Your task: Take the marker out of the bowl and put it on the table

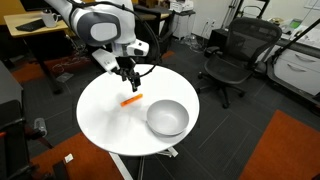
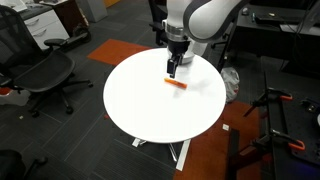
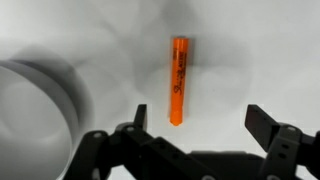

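On the white table (image 1: 100,110), near the bowl (image 1: 167,118), lies the orange marker (image 3: 179,80), its dark print too blurred to read; above it hangs the gripper (image 3: 196,112), jaws wide apart, empty.

place: office | evidence: black swivel chairs (image 1: 232,55), wooden desk (image 1: 35,28), round white table (image 1: 105,115), grey and orange carpet (image 1: 285,145)

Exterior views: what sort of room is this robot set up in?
Most likely an office or lab workspace: black mesh swivel office chairs, a rectangular wooden desk, and dark carpet tiles with orange patches.
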Robot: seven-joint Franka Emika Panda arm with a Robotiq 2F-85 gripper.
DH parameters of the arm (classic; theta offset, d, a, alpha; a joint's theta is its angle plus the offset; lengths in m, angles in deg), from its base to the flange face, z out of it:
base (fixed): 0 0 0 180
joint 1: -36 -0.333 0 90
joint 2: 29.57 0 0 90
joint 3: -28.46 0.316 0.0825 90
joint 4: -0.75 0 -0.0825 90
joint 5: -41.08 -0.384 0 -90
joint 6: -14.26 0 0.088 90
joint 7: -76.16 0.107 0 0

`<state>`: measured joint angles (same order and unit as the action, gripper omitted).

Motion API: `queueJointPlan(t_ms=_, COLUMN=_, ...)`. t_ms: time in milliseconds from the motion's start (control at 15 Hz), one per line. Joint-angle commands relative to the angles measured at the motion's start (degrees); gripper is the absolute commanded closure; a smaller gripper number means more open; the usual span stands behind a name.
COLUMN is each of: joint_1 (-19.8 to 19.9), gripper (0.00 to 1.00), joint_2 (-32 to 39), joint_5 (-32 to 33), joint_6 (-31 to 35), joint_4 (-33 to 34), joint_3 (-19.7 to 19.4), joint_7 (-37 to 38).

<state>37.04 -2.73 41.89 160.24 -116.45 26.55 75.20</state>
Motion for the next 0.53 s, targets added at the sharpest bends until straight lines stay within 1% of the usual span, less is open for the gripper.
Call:
queueJointPlan(t_ms=0, joint_1=0.01, gripper=0.00, joint_2=-6.49, joint_5=0.59, joint_6=1.41, joint_4=-6.05, joint_3=0.54, joint_7=-1.07)
queueJointPlan(t_ms=200, joint_1=0.51, gripper=0.00, joint_2=-8.27, joint_5=0.12, joint_6=0.64, joint_4=-7.02, joint_3=0.83, joint_7=-1.90)
queueJointPlan(t_ms=267, joint_1=0.02, gripper=0.00, joint_2=-5.24, joint_5=0.15, joint_6=-0.18, joint_4=-3.92, joint_3=0.45, joint_7=-0.03)
queueJointPlan(t_ms=467, joint_1=0.11, gripper=0.00, joint_2=-6.35, joint_5=0.16, joint_6=-0.18, joint_4=-4.86, joint_3=0.48, joint_7=-0.74)
